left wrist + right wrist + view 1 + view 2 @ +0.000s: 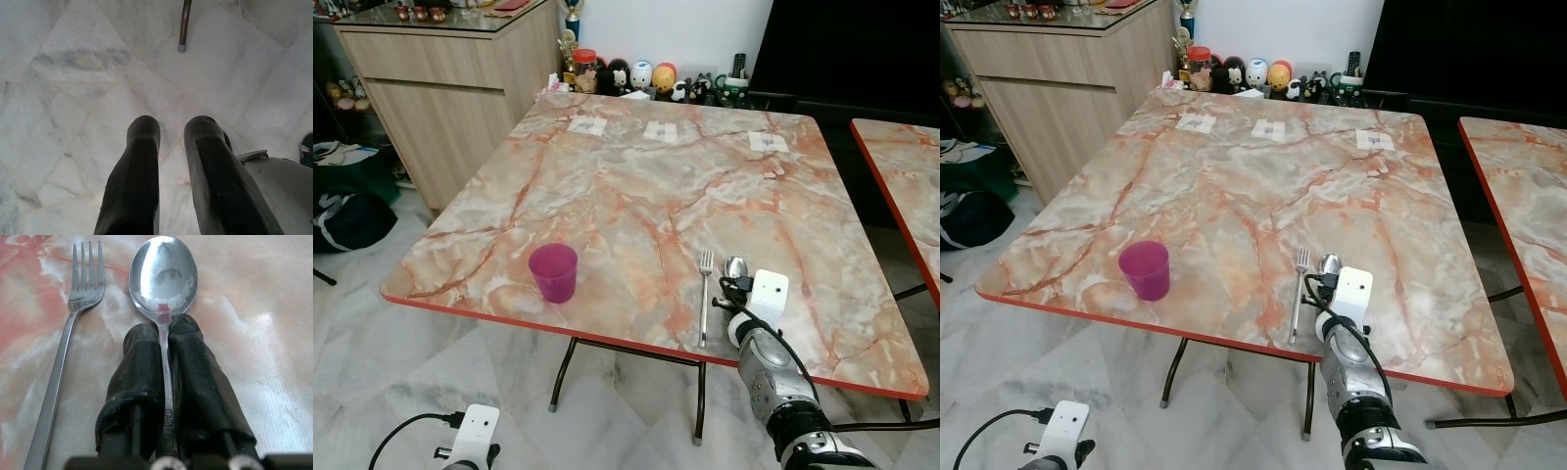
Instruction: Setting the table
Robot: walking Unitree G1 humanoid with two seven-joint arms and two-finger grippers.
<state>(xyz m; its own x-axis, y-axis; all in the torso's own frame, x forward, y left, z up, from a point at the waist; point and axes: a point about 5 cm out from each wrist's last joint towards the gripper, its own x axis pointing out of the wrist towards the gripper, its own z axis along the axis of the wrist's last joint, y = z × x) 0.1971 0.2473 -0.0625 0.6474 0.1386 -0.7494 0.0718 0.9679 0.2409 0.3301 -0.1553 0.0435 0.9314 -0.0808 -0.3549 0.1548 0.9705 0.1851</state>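
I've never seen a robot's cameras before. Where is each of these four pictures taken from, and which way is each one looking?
Left eye view: on the head, looking forward and down at the marble table, purple cup and fork; both silver arms show.
Right eye view: the other eye beside it, same scene slightly shifted.
Left wrist view: on the idle left arm, looking down along the left gripper at the floor.
Right wrist view: looking along the right gripper, shut on the spoon beside the fork.
Shared: fork and spoon appear in the eye views and the right wrist view.

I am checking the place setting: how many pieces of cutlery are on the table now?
2. A fork lies near the table's front edge, right of the purple cup. A spoon is just right of the fork, its handle clamped in the right gripper.
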